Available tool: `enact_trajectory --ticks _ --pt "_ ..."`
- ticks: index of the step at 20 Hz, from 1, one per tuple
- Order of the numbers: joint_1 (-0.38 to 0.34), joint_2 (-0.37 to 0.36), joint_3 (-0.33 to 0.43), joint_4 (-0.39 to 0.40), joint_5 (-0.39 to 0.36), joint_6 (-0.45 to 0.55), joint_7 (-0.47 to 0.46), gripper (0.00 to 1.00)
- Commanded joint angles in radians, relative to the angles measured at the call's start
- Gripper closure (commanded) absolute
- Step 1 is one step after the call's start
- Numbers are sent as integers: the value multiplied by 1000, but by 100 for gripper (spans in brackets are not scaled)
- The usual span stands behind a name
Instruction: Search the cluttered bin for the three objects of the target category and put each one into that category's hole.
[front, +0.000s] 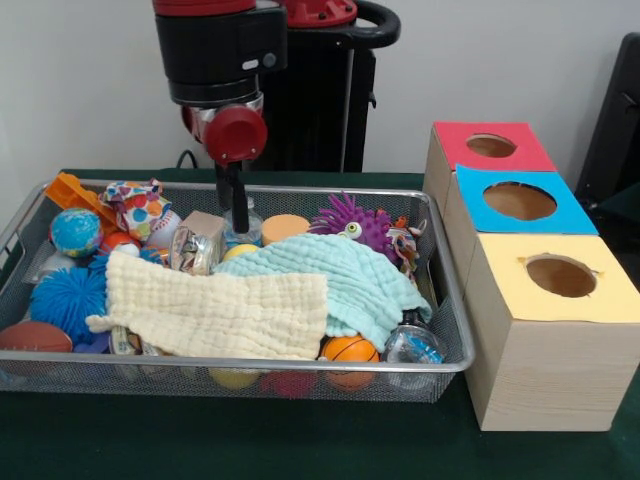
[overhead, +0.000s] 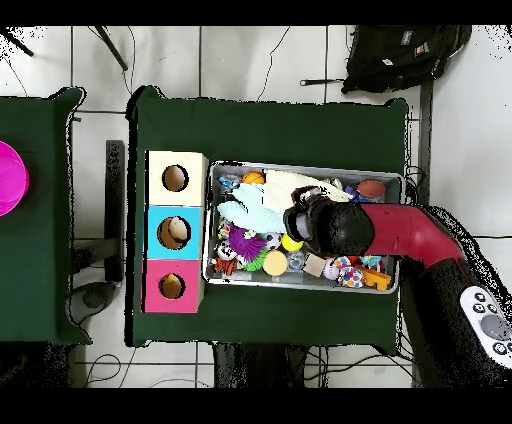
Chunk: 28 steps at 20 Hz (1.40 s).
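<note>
Bin (front: 445, 365) of wire mesh on the green table (front: 300, 440), packed with toys. Front view first: gripper (front: 238, 222) hanging low into the far middle of the bin, tips down among a clear round item and a tan block (front: 205, 222); whether spread or pressed together cannot be told, nothing seen pinched. Just beside it on the right, an orange disc (front: 285, 226) and a purple spiky toy (front: 352, 222). Nearer the camera, a cream cloth (front: 215, 315) and a mint cloth (front: 345, 280) draped over most of the contents. Basketball (front: 350, 350) at the near wall, well apart from the gripper; blue spiky ball (front: 68, 300) and globe ball (front: 76, 231) at the left end. Three boxes right of the bin, each with a round hole: red box (front: 490, 146) farthest, blue box (front: 518, 201) in the middle, yellow box (front: 560, 276) nearest.

Overhead view: arm (overhead: 400, 232) reaching across the bin's (overhead: 305, 167) middle, head covering the gripper. Boxes touching in a row at the bin's left end: yellow (overhead: 176, 179), blue (overhead: 175, 233), red (overhead: 171, 286).
</note>
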<state>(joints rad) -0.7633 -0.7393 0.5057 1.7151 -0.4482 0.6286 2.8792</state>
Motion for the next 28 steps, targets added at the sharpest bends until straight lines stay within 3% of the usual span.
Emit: enact_trajectory --ticks 1,10,18,22,28 --pt "-30 31 66 -78 -26 146 -320 0" --pt "-84 57 118 -89 -37 159 -469 0" --pt "-85 2 142 53 -56 72 -473 0" --pt "-97 26 151 76 -81 21 -481 0" --pt "-113 75 126 50 -131 -22 -450 0"
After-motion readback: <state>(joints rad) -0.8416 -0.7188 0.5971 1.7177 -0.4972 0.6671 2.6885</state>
